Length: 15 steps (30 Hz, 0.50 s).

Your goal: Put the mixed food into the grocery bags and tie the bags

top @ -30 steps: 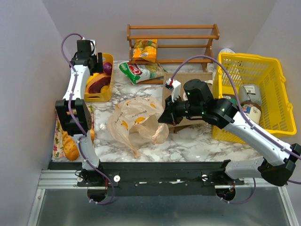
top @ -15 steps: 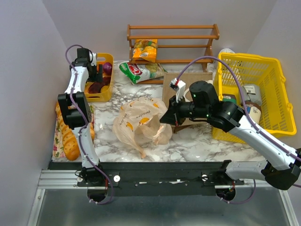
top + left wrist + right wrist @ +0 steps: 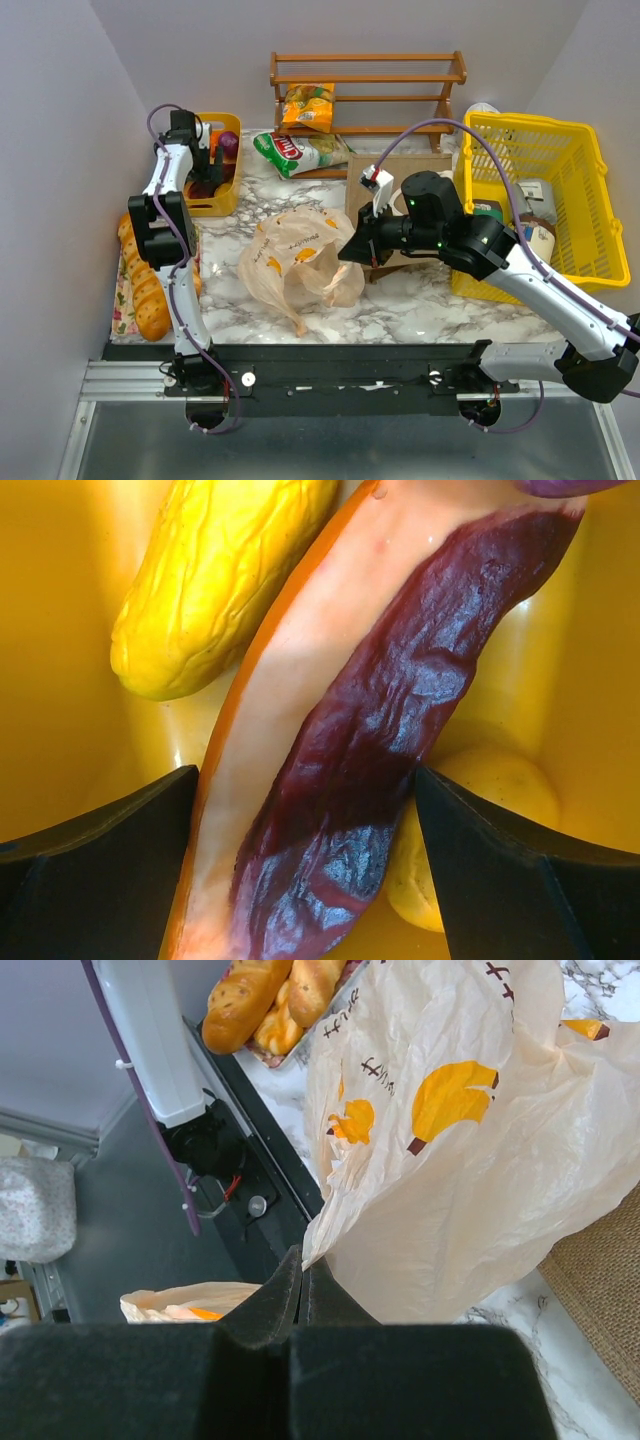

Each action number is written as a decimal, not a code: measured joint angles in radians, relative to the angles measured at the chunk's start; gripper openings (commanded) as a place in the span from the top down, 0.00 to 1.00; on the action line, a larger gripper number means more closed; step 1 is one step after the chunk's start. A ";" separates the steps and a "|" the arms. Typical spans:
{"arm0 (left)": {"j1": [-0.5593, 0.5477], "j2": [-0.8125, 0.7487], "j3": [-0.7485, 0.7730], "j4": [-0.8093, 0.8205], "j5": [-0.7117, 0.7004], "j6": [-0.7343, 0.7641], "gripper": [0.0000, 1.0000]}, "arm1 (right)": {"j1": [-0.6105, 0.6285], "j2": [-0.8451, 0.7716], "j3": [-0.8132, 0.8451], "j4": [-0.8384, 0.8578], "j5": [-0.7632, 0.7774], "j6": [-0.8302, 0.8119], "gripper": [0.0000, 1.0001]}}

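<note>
My left gripper (image 3: 205,172) is down in a small yellow bin (image 3: 222,205) at the back left. In the left wrist view it (image 3: 305,815) is open, its fingers on either side of a dark red food slice with an orange rim (image 3: 340,750), very close to it. My right gripper (image 3: 352,250) is shut on the edge of the peach plastic bag (image 3: 295,262), pinching a corner of the film (image 3: 303,1260) and holding it up; the bag (image 3: 470,1160) hangs open below. The tan jute tote (image 3: 400,170) lies flat under my right arm. A green snack packet (image 3: 295,152) lies by the rack.
A wooden rack (image 3: 370,75) at the back holds a yellow packet (image 3: 308,107). A yellow mesh basket (image 3: 580,210) with jars stands at the right. Bread loaves (image 3: 150,300) lie at the left edge. The bin also holds a wrinkled yellow fruit (image 3: 210,580) and a purple one.
My left gripper has lowered into the yellow bin, over the red slice. My right gripper has held the bag's edge in place and stayed shut.
</note>
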 measured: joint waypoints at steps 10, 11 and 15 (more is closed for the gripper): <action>0.008 -0.026 -0.008 0.006 -0.005 -0.025 0.79 | 0.000 0.002 0.000 0.000 0.006 0.000 0.99; 0.007 -0.037 -0.012 0.006 0.000 -0.032 0.80 | 0.000 0.002 0.000 0.001 0.006 0.000 0.99; -0.002 -0.092 -0.053 0.003 0.021 -0.050 1.00 | 0.000 0.002 0.000 0.010 0.007 0.000 0.99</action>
